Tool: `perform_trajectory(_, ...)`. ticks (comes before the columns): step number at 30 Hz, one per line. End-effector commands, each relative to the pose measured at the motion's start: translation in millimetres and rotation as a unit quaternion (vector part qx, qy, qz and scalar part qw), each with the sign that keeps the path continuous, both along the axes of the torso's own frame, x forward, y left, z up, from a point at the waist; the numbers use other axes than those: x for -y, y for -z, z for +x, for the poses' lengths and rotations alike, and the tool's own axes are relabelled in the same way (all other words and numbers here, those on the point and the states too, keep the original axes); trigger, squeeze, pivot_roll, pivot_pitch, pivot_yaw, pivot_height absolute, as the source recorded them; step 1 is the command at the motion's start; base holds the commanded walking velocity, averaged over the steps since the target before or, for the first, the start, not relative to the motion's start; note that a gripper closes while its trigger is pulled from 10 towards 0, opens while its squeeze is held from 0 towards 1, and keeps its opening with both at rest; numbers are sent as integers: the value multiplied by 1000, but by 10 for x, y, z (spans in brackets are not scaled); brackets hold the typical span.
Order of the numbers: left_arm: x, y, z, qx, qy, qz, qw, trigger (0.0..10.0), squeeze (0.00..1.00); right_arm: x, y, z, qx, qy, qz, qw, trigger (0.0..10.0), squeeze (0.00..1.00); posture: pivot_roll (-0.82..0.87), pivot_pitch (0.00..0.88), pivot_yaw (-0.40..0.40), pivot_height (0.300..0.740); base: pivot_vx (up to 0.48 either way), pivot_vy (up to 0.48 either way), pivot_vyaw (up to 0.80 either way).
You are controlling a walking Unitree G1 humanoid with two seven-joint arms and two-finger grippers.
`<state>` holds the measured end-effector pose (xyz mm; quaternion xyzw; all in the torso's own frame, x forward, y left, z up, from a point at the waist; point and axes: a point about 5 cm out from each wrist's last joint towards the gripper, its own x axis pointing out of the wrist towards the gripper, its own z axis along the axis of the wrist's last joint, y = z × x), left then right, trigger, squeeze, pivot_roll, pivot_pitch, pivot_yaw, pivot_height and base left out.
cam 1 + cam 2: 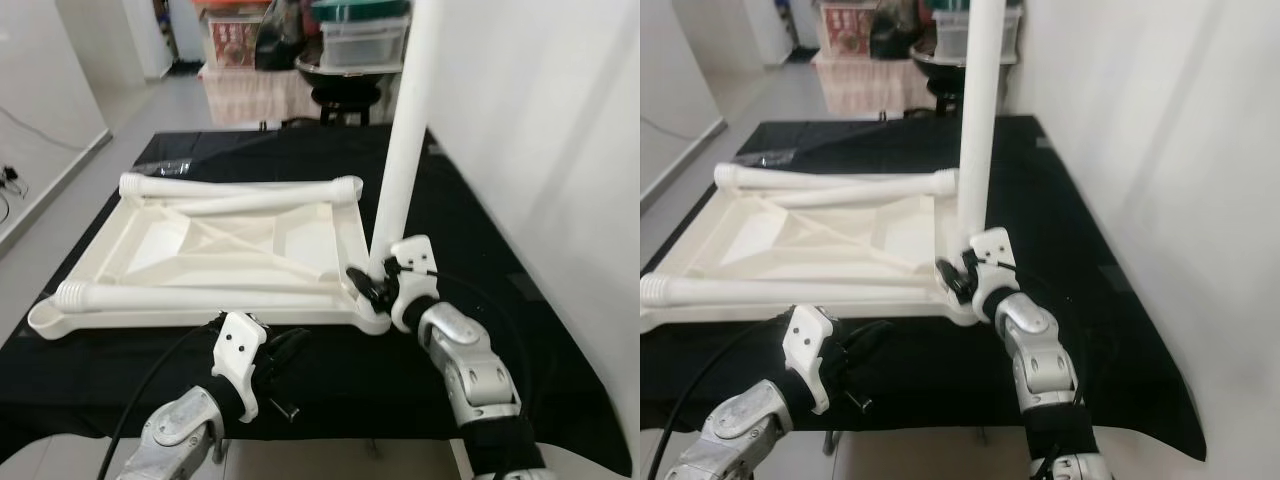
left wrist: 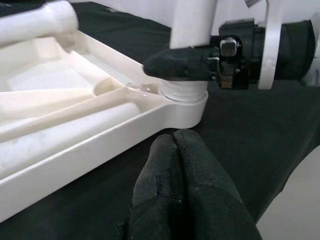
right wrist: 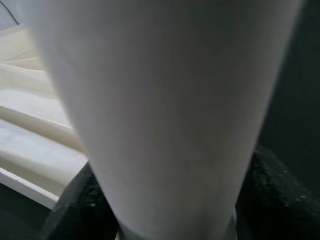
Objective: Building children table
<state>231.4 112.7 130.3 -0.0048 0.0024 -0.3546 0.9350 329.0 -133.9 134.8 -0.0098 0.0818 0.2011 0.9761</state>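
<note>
A white plastic tabletop (image 1: 210, 250) lies upside down on the counter (image 1: 470, 230), which is draped in matte black cloth. Its underside is a shallow tray shape with raised rims, moulded diagonal ribs and rounded corner sockets. Three loose legs lie across it: two legs (image 1: 240, 187) along the far edge and another leg (image 1: 200, 293) along the near edge, all smooth white tubes with ribbed, threaded ends.

A fourth, upright leg (image 1: 400, 150) stands in the near right corner socket (image 2: 187, 102), a long, slightly tapering smooth tube rising out of the top of the eye views. Its threaded base sits in the round collar of that corner.

The right hand (image 1: 375, 280) is clamped on the upright leg just above the socket, its black fingers (image 3: 272, 192) pressed to either side of the tube, as the right wrist view shows up close. The silver, jointed right arm reaches up from the counter's near edge.

The left hand (image 2: 175, 145) hovers over the black cloth just before the tabletop's near rim, its two padded, coarse-textured black fingers pressed together and holding nothing, pointing toward the corner socket.

Beyond the counter stand stacked clear plastic storage boxes (image 1: 360, 40), and a plain white wall (image 1: 560, 150) runs along the right.
</note>
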Motion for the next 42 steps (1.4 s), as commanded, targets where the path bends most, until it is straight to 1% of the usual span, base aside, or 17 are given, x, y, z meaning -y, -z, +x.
perform_trajectory(1,-4,33,14,-6,-1,4,1000,10000,0,10,-97,63,7,-10,28,1000,10000,1000,11,63,0,740,0,0,0)
perform_trajectory(2,7,33,18,-6,0,4,1000,10000,0,-26,-216,102,28,-78,40,996,10000,0,10,62,-4,740,0,0,0)
perform_trajectory(3,15,34,21,-6,1,4,1000,10000,0,-47,-301,121,43,-128,45,990,10000,0,10,62,-4,740,0,0,0)
perform_trajectory(5,23,34,24,-5,1,3,1000,10000,0,-63,-373,130,56,-174,46,982,10000,0,10,62,-4,740,0,0,0)
perform_trajectory(8,44,33,28,-3,1,4,1000,10000,0,-21,-473,181,67,-263,22,962,10000,0,20,62,-12,740,0,0,0)
perform_trajectory(13,50,33,30,-3,0,4,1000,10000,0,23,-534,217,66,-306,16,950,10000,0,25,60,-11,740,0,0,0)
perform_trajectory(15,49,36,31,-4,2,4,1000,10000,0,81,-636,282,62,-343,26,937,10000,0,28,60,-11,740,0,0,0)
perform_trajectory(20,50,38,31,-5,3,4,1000,10000,0,113,-686,326,61,-361,33,930,9765,0,31,61,-10,740,0,0,0)
perform_trajectory(21,51,38,31,-5,3,4,1000,10000,0,118,-695,336,60,-366,37,928,3804,0,30,62,-9,740,0,0,0)
perform_trajectory(22,54,39,29,-5,4,4,1000,10000,0,120,-697,333,57,-381,41,922,0,0,32,64,-6,740,0,0,0)
perform_trajectory(25,60,41,27,-6,5,4,1000,10000,0,121,-687,321,53,-400,43,914,0,0,32,64,-7,740,0,0,0)
perform_trajectory(30,68,43,25,-7,6,4,1000,10000,0,131,-654,310,48,-404,44,913,0,0,28,65,-8,740,0,0,0)
perform_trajectory(36,77,44,20,-8,7,1,1000,10000,0,167,-527,254,42,-384,29,922,0,0,9,69,-9,740,0,0,0)
perform_trajectory(39,77,44,20,-8,7,1,1000,10000,0,167,-527,254,42,-384,29,922,0,0,9,69,-9,740,0,0,0)
perform_trajectory(40,75,42,15,-8,7,0,1000,10000,0,156,-437,200,35,-363,15,931,0,0,4,72,-13,740,0,0,0)
perform_trajectory(41,64,36,7,-8,7,-1,1000,10000,0,138,-276,242,28,-177,25,984,0,0,0,83,-17,740,0,0,0)
perform_trajectory(42,51,31,2,-7,6,-1,1000,10000,0,185,-99,179,10,-41,14,999,0,0,-3,88,-12,740,0,0,0)
